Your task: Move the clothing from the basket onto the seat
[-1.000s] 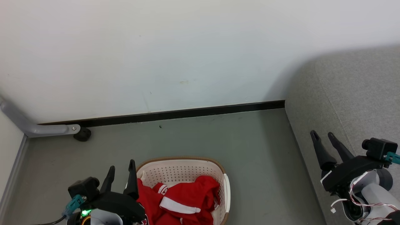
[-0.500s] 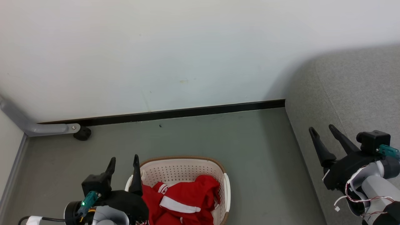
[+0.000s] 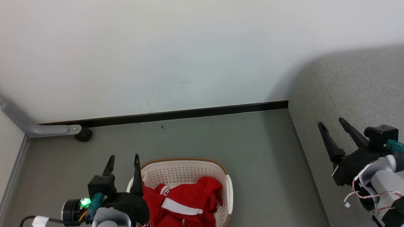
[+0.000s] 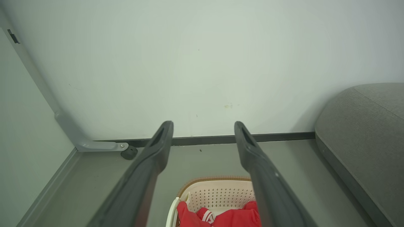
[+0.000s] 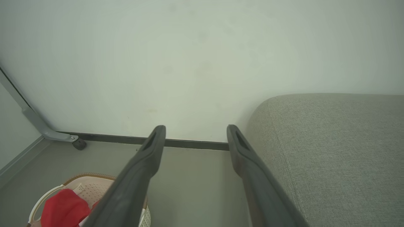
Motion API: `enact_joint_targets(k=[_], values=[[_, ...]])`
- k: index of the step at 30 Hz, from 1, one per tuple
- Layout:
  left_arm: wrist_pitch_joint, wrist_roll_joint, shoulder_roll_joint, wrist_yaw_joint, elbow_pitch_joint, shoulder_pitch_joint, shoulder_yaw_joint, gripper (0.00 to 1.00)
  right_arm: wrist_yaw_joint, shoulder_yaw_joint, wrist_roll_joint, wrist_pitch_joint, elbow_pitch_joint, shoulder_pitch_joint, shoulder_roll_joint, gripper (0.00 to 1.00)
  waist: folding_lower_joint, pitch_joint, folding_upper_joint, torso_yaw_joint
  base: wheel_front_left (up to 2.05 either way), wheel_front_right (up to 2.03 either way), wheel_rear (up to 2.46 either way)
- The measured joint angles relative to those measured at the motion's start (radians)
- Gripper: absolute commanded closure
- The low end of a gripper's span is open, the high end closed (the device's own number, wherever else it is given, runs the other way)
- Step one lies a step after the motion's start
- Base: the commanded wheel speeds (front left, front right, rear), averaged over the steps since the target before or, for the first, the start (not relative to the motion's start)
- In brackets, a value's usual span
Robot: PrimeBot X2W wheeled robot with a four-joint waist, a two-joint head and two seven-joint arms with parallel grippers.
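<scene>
Red clothing (image 3: 186, 198) with white bands lies heaped in the cream perforated basket (image 3: 186, 171) on the floor at the bottom centre of the head view; it also shows as clothing (image 4: 221, 217) in the basket (image 4: 217, 194) in the left wrist view and as clothing (image 5: 64, 208) in the basket (image 5: 86, 187) in the right wrist view. My left gripper (image 3: 123, 156) hangs open and empty over the basket's left rim. The light-grey seat (image 3: 356, 91) fills the right side. My right gripper (image 3: 332, 124) stands open and empty above the seat's (image 5: 331, 148) left edge.
A white wall with a black baseboard (image 3: 176, 114) closes the far side. A grey metal leg with a black caster (image 3: 83, 134) stands at the far left. Grey floor (image 3: 252, 151) lies between the basket and the seat.
My left wrist has rolled, its fingers now more upright beside the basket rim. My right gripper has risen and shifted slightly right over the seat edge. Both stay open.
</scene>
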Motion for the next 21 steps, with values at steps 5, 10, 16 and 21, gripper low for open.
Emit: enact_joint_targets(k=[5,10,16,21], values=[[0.0,0.018,-0.002,0.002,0.0,0.0,0.018,0.0,-0.009,-0.026,-0.001,0.0,0.002,0.0,0.0,0.0,0.0,-0.001,0.0,-0.001,0.0,0.0,0.0],[0.0,0.021,-0.006,0.008,0.0,0.003,0.022,0.0,-0.01,-0.04,-0.014,0.0,0.0,0.0,0.0,0.0,0.0,0.0,0.0,-0.003,0.0,0.0,0.0],[0.0,0.022,-0.01,0.008,-0.012,0.01,0.02,0.0,-0.01,-0.056,-0.033,0.0,-0.047,0.002,-0.007,0.0,0.0,0.022,0.0,-0.006,0.0,0.0,0.0],[0.0,0.027,-0.019,0.008,-0.016,0.026,-0.005,0.0,-0.01,-0.083,-0.045,0.0,-0.112,0.001,-0.036,0.0,0.0,0.066,0.0,-0.011,0.0,0.0,0.0]])
